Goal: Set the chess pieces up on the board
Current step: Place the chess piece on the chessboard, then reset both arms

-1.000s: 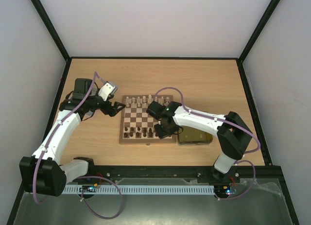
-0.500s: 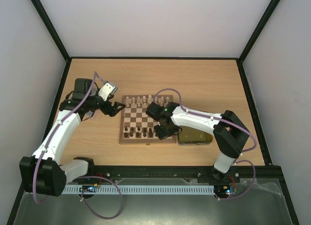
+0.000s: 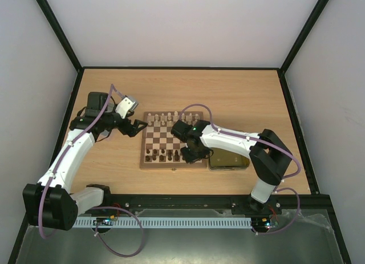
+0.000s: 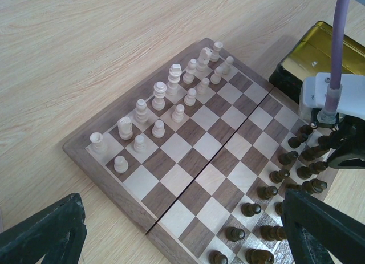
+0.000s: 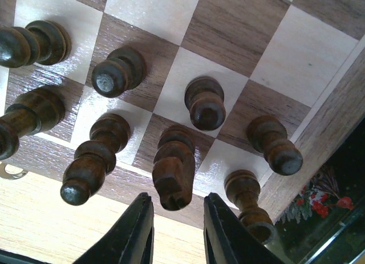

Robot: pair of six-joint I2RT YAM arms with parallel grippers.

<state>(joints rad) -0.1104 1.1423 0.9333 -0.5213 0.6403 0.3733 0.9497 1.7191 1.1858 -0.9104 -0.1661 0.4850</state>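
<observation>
The board [image 3: 165, 139] lies mid-table. Pale chess pieces [image 3: 171, 118] stand in its two far rows and dark chess pieces [image 3: 162, 155] in its two near rows. My right gripper [image 3: 191, 154] hangs low over the board's near right corner. In the right wrist view it [image 5: 178, 232] is open, its fingertips [image 5: 137, 230] on either side of a standing dark knight [image 5: 174, 167] with a gap on each side. My left gripper [image 3: 138, 125] hovers open and empty at the board's far left corner, and its fingers [image 4: 43, 235] frame the board [image 4: 188, 178].
A yellow-lined tin [image 3: 228, 159] sits against the board's right edge; it also shows in the left wrist view [image 4: 336, 41] and the right wrist view [image 5: 319, 218]. Dark pieces [image 5: 108, 76] crowd closely around the knight. Black frame rails border the table.
My right gripper has opened slightly over the near right corner of the board. The left arm has not moved.
</observation>
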